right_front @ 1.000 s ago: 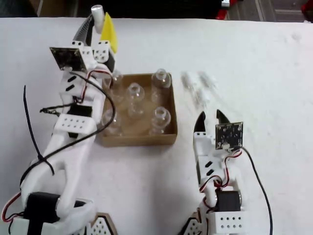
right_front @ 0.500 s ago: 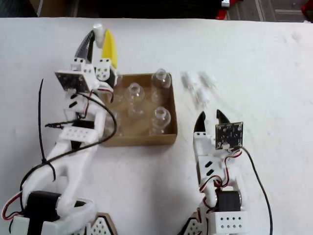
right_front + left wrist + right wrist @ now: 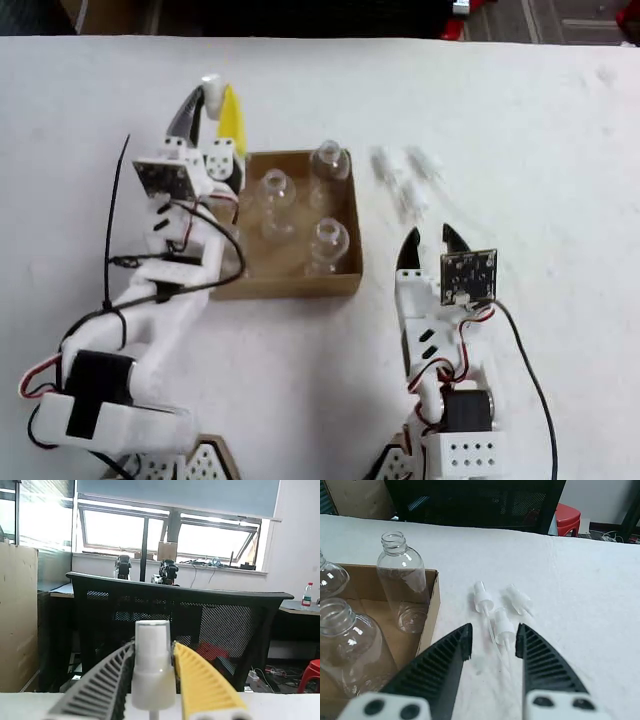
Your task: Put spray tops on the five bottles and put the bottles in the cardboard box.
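The left gripper (image 3: 153, 649) is clenched on a white spray top (image 3: 152, 666), pinched between its black ribbed finger and its yellow finger; in the high view this gripper (image 3: 213, 98) is raised beyond the far left corner of the cardboard box (image 3: 285, 287), with the spray top (image 3: 210, 84) at its tip. The right gripper (image 3: 493, 633) is spread apart and holds nothing; in the high view it (image 3: 427, 240) sits just right of the box, apart from it.

The table (image 3: 540, 130) is covered in white; the box stands on it with clear bottles (image 3: 328, 238) upright inside, three plainly seen from above, their necks bare; the left arm lies over the box's left side and hides what is under it. Loose spray tops (image 3: 405, 180) lie on the table right of the box.

The right wrist view brings these close: three loose tops (image 3: 503, 625) just ahead of the open fingers, and a bare-necked bottle (image 3: 402, 580) against the box wall (image 3: 432, 615); a red stool (image 3: 567, 515) stands behind. The left wrist view looks into the room: a black mesh chair (image 3: 225, 625) and a row of windows (image 3: 125, 530).
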